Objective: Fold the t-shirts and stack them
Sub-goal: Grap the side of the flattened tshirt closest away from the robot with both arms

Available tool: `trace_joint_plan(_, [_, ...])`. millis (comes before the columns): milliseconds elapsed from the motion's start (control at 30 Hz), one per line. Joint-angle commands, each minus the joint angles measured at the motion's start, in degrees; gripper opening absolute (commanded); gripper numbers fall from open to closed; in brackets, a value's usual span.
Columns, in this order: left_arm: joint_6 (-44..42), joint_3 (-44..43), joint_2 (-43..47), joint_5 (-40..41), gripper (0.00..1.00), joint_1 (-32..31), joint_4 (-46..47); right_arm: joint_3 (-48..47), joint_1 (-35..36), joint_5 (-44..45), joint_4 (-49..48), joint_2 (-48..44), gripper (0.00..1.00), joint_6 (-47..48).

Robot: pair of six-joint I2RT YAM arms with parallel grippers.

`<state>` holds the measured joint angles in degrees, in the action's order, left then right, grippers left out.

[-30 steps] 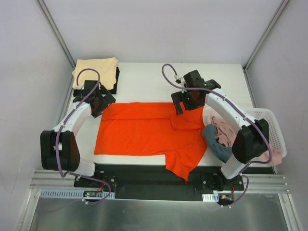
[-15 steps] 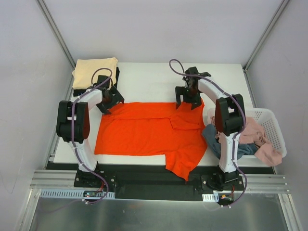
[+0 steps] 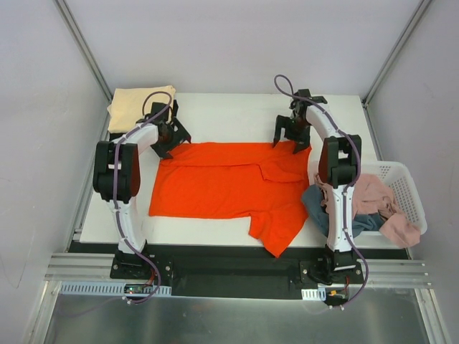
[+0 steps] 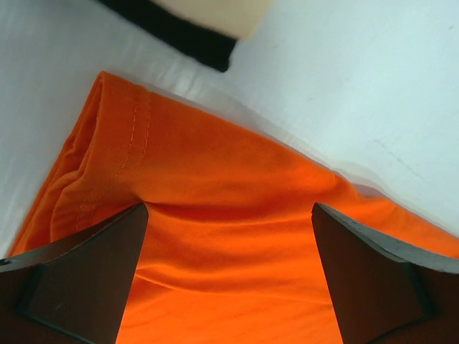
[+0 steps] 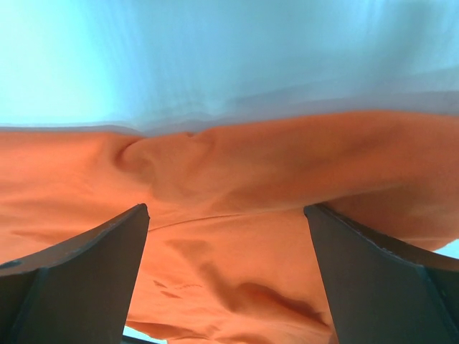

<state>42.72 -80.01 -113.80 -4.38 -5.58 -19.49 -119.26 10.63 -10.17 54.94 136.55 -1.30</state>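
Note:
A bright orange-red t-shirt (image 3: 222, 183) lies spread flat across the white table, with one sleeve (image 3: 276, 233) hanging over the near edge. My left gripper (image 3: 171, 140) is at the shirt's far left corner. Its jaws are open, with orange cloth (image 4: 215, 165) lying between the fingers (image 4: 86, 272). My right gripper (image 3: 292, 140) is at the far right corner, also open over the orange cloth (image 5: 237, 172). A folded pale cream t-shirt (image 3: 140, 104) lies on a black one (image 4: 179, 36) at the back left.
A white lattice basket (image 3: 405, 179) stands at the right edge, holding a pink shirt (image 3: 369, 197) and a dusty blue shirt (image 3: 323, 208) that spills over its left side. Grey walls close in the table on three sides.
Both arms have reached toward the back of the table. The orange shirt has slid away from the near edge with them, and its far edge now lies straighter.

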Motion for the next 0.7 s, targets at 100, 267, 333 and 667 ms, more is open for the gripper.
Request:
trace_joint_plan(100, [1.8, -9.1, -6.7, -0.5, 0.99, -1.7, -0.2, -10.6, -4.5, -4.1, 0.4, 6.4, 0.96, -0.7])
trace_joint_plan(267, [1.9, -16.9, -11.5, -0.4, 0.99, -1.7, -0.2, -16.1, -6.1, -4.9, -4.6, 9.3, 0.96, -0.5])
trace_joint_plan(333, [1.9, -19.5, -14.2, -0.8, 0.99, -1.7, -0.2, -16.9, -6.8, -5.1, -8.2, 10.2, 0.97, -0.6])
trace_joint_plan(667, [-1.3, -29.4, -15.2, -1.9, 0.99, -1.9, -0.2, -17.9, -7.6, -8.5, -16.8, 7.5, 0.97, 3.1])
